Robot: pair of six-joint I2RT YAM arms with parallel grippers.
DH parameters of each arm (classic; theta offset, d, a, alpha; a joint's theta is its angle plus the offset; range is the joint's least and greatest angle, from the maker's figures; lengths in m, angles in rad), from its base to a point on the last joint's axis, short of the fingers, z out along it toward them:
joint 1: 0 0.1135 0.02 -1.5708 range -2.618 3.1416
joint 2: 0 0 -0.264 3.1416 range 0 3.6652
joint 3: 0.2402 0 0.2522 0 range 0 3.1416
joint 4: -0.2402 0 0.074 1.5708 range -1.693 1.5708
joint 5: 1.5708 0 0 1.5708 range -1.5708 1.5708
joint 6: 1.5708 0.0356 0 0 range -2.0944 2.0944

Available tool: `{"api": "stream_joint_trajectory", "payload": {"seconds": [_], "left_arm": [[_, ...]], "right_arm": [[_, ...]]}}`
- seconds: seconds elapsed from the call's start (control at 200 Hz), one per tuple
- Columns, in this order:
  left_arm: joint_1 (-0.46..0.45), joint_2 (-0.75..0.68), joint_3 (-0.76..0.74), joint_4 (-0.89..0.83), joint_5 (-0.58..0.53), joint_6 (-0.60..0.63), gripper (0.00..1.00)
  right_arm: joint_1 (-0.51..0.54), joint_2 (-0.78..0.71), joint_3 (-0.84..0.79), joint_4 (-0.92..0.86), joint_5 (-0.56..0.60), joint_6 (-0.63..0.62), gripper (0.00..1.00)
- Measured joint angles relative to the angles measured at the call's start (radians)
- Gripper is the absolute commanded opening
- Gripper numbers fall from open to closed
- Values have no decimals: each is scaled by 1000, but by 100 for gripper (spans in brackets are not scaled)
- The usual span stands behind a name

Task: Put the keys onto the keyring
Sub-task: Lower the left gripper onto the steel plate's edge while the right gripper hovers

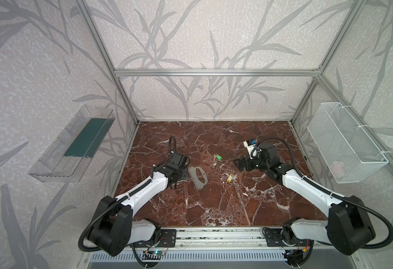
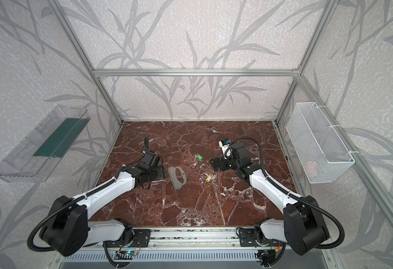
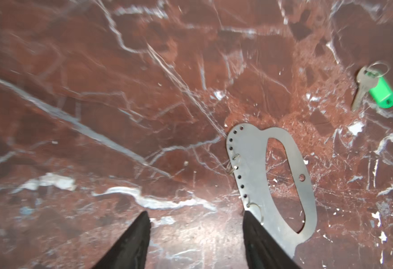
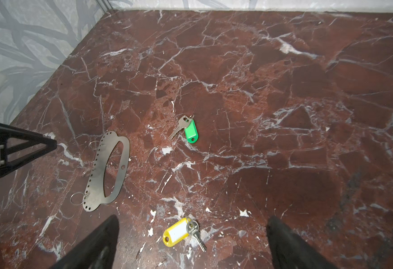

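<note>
on a red-brown, white-veined marble tabletop (image 1: pixel 214 205), the keyring (image 1: pixel 199 178), a flat grey metal oblong plate with a large oval cutout and a row of small edge holes, lies flat left of centre in both top views. a few thin wire rings (image 4: pixel 76 199) are threaded through its holes. the left gripper (image 3: pixel 195 214) sits low just beside the plate, jaws partly spread over bare marble with nothing between them. one dark finger (image 3: pixel 258 237) overlaps the plate's end, and whether it touches cannot be told. a small silvery key with a green oblong plastic tag (image 4: pixel 190 131) lies loose beyond the plate and to its right, towards the back wall. a second silvery key with a yellow tag (image 4: pixel 175 231) lies loose further right, apart from the plate. the right gripper (image 4: pixel 193 220) hangs near the yellow-tagged key, jaws spread wide, holding nothing.
</note>
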Motion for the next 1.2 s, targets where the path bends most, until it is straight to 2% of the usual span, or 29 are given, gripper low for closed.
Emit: {"api": "stream_joint_trajectory", "payload": {"seconds": [0.15, 0.39, 0.64, 1.2], "left_arm": [[-18, 134, 108, -35, 38, 23, 50], [-33, 223, 169, -73, 61, 53, 39], [-34, 267, 208, -98, 59, 79, 32], [-34, 359, 270, -116, 46, 115, 22]], "right_arm": [[0, 1, 11, -18, 2, 4, 95], [0, 1, 12, -37, 9, 4, 95], [0, 1, 13, -40, 10, 4, 95], [0, 1, 13, -42, 17, 6, 94]]}}
